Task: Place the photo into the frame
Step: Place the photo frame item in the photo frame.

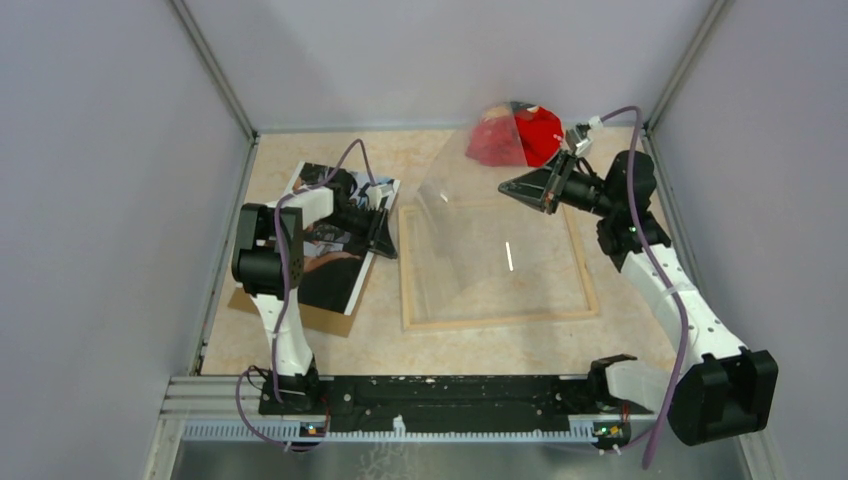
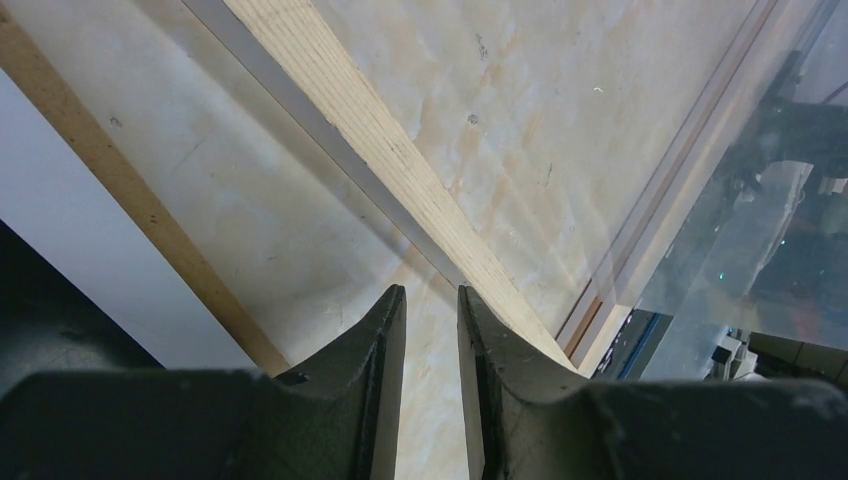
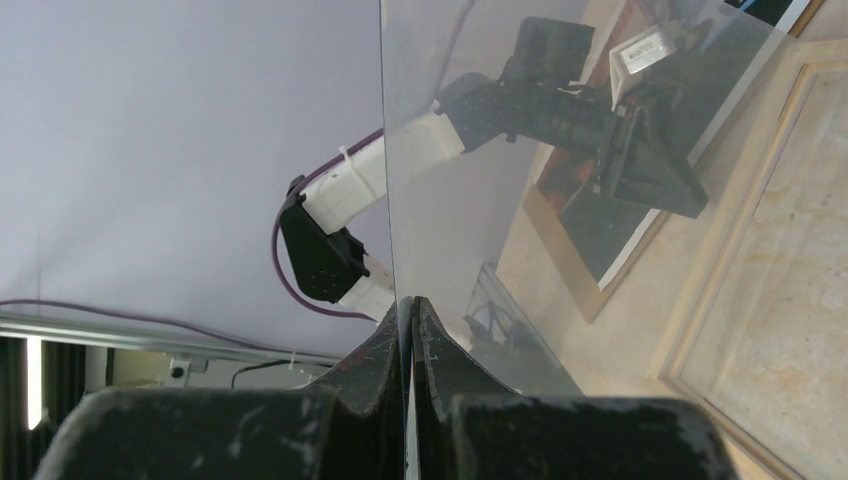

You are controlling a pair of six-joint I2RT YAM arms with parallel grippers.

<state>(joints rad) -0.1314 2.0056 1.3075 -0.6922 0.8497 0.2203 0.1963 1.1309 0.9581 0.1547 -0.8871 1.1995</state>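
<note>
Frame [image 1: 500,319]: pale bare wood, straight grain showing, matt.
Clear pane [image 1: 480,240]: transparent, glossy, catching reflections.
Photo [image 1: 335,270]: thin printed paper.
Backing board [image 1: 320,322]: brown, matt, card-like.
Tabletop [image 1: 450,350]: smooth, beige marbled finish.
Left end effector [image 2: 432,330] and right end effector [image 3: 405,320]: black matt plastic, the right scuffed pale.

frame [image 1: 500,318] lt wood | photo [image 1: 335,275] dark, white edge | table [image 1: 450,345] beige marbled | pane [image 1: 470,200] clear
</note>
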